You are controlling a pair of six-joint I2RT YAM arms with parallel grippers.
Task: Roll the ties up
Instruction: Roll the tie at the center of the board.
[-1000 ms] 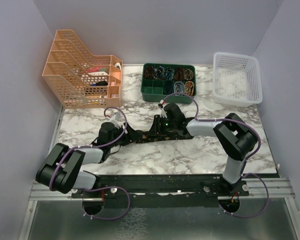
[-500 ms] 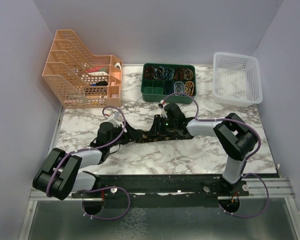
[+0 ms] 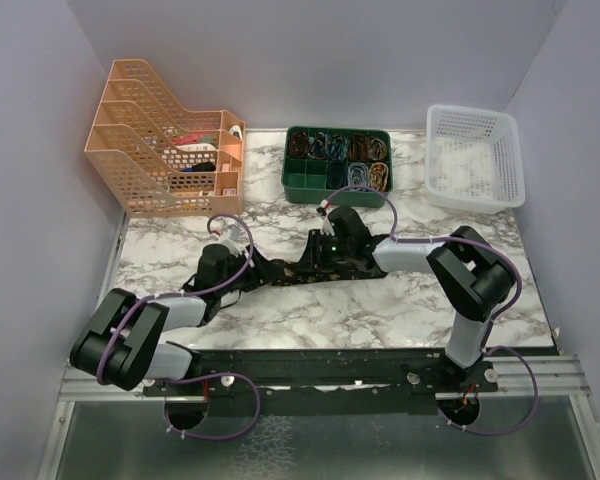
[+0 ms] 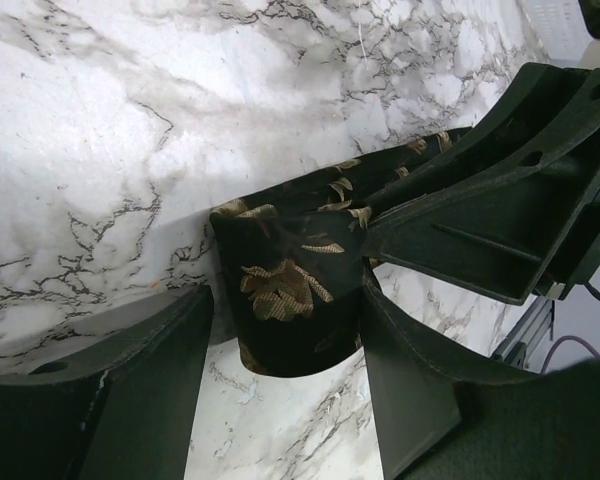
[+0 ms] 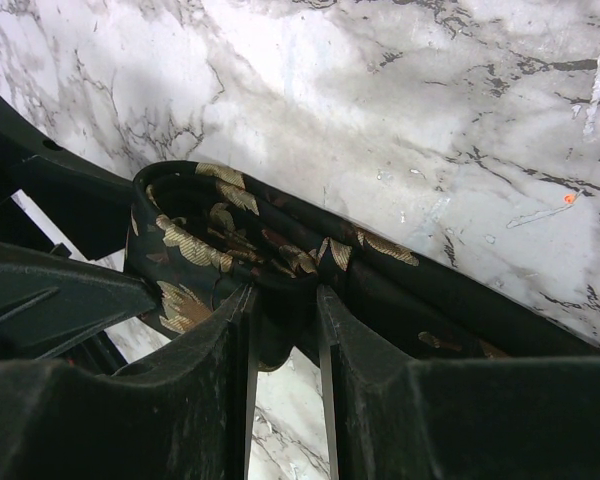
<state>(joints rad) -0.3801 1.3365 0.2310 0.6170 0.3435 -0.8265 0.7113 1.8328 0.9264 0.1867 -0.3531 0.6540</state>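
Note:
The black tie [image 3: 285, 272] with tan-gold flecks lies across the middle of the marble table, between both grippers. In the left wrist view its rolled end [image 4: 280, 285] stands between my left gripper's [image 4: 285, 300] wide-set fingers. The right-hand finger [image 4: 410, 380] touches it, and a thin gap shows at the other finger [image 4: 150, 380]. My right gripper [image 5: 284, 295] is shut on a fold of the tie [image 5: 380, 290] beside the roll. In the top view the left gripper [image 3: 250, 265] and right gripper [image 3: 315, 262] meet nearly tip to tip.
An orange mesh file rack [image 3: 165, 150] stands at the back left. A green compartment tray [image 3: 337, 182] holding coiled items is at the back middle, and a white basket [image 3: 475, 155] at the back right. Bare marble [image 3: 380, 310] lies in front of the tie.
The left arm's near links swung a little to the left and back again. Both grippers and the tie stay where they were.

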